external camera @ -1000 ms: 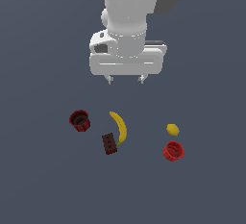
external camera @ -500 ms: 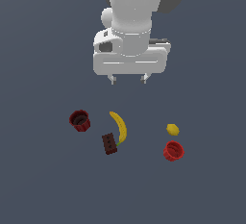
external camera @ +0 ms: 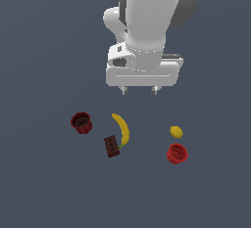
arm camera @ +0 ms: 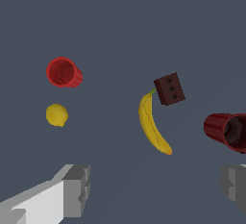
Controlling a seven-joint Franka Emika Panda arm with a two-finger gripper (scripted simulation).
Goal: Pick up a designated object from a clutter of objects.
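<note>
Exterior view: the arm has swung toward the lemon's side, claw (external camera: 139, 90) released and empty.

Since a second ago the arm's body has shifted toward the exterior view's right and the claw now hangs high over the gap between the banana (external camera: 121, 129) and the lemon (external camera: 176, 132); nothing on the counter (external camera: 39, 183) has moved. I read this as the approach still under way, with the descent not yet begun. The lemon lies by itself, just beside the bright red cup (external camera: 177, 153) and well apart from the banana, brown block (external camera: 112, 146) and dark red cup (external camera: 81, 123). In the wrist view both fingers stand wide apart, and the lemon (arm camera: 56, 115) sits off to one side of them, near one finger (arm camera: 77, 189), not between them.
</note>
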